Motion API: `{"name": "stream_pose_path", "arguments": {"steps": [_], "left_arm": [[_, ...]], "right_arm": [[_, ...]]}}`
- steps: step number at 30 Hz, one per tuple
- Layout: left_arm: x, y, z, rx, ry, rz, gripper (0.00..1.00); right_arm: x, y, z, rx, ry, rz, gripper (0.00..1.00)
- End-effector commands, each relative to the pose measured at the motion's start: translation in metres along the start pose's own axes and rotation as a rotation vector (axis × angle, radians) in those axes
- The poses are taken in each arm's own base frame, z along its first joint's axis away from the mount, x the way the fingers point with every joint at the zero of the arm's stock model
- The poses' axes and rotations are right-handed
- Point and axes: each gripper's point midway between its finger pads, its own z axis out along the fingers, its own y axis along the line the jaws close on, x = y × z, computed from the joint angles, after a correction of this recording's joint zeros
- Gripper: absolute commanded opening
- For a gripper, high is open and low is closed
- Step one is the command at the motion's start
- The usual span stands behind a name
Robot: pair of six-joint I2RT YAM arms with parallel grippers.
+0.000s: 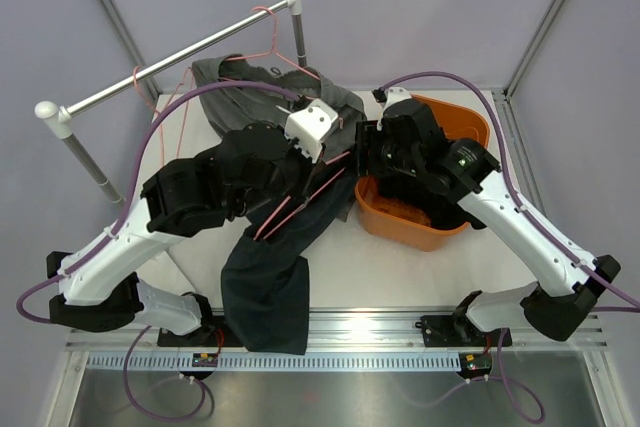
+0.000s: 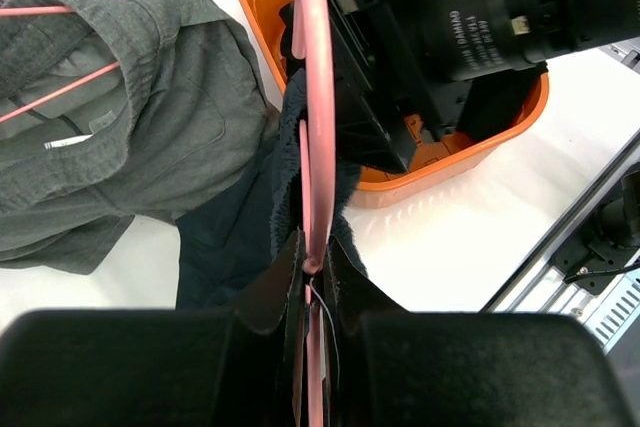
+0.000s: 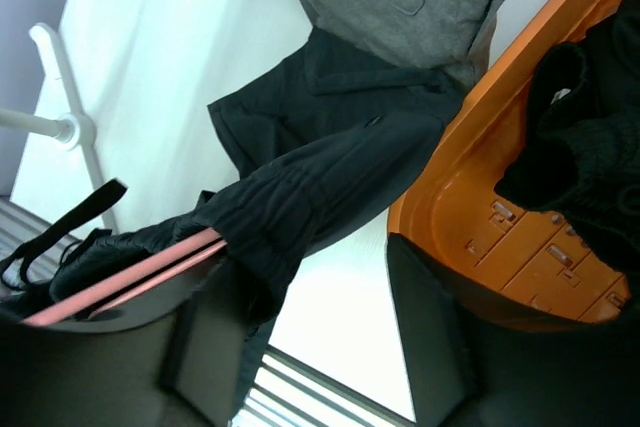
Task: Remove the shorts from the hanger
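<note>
The only print is small white lettering on the black lens (image 2: pixel 465 32) of the right arm, too fine to read. A white tag (image 2: pixel 68 143) is sewn in the grey shorts (image 2: pixel 150 97), and I cannot see any words on it.

The left gripper (image 2: pixel 312 267) has its fingers pressed together on the neck of the pink hanger (image 2: pixel 318 97), just under its hook. The navy shorts (image 1: pixel 270 287) are draped over this hanger, the waist bunched at its curve and one leg hanging down. The right gripper (image 3: pixel 310 277) stands with its fingers apart and clamps nothing. One finger is beside the hanger and the gathered waist of the navy shorts, the other is above the rim of the orange basket (image 1: pixel 470 127). The black shorts (image 3: pixel 590 167) lie inside the basket.

The grey shorts are spread on the far side of the table under the rack bar (image 1: pixel 170 67), with pink hanger wire across them (their lower edge overlaps the navy cloth). The two wrists are very close together at the basket's left rim, so little room is between them. White table surface is free in front of the basket, up to the metal track (image 1: pixel 400 327).
</note>
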Motion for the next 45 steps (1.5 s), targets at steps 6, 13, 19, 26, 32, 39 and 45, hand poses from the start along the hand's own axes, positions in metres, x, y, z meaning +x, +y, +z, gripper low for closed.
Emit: {"name": "stream_pose_path", "arguments": {"steps": [6, 13, 19, 26, 32, 39, 45], "left_arm": [[-0.013, 0.006, -0.024, 0.016, -0.082, -0.04, 0.0], [0.006, 0.012, -0.055, 0.066, -0.128, -0.075, 0.0], [0.005, 0.02, -0.087, 0.104, -0.198, -0.106, 0.0], [-0.021, 0.043, -0.078, -0.052, -0.329, -0.209, 0.0], [-0.087, 0.082, -0.081, -0.288, -0.576, -0.278, 0.0], [-0.158, 0.09, -0.068, -0.404, -0.652, -0.24, 0.0], [-0.158, 0.104, -0.063, -0.426, -0.612, -0.251, 0.0]], "right_arm": [[-0.043, -0.02, -0.006, 0.17, -0.147, 0.011, 0.04], [-0.056, -0.052, 0.008, 0.259, -0.128, 0.024, 0.0], [-0.06, -0.064, 0.016, 0.262, -0.12, 0.051, 0.0], [-0.055, -0.04, 0.003, 0.15, -0.116, 0.05, 0.0], [-0.057, -0.004, -0.035, 0.046, -0.135, -0.009, 0.0], [-0.068, 0.027, -0.083, -0.055, -0.191, -0.067, 0.0], [-0.147, 0.004, -0.159, 0.093, -0.48, -0.042, 0.0]]}}
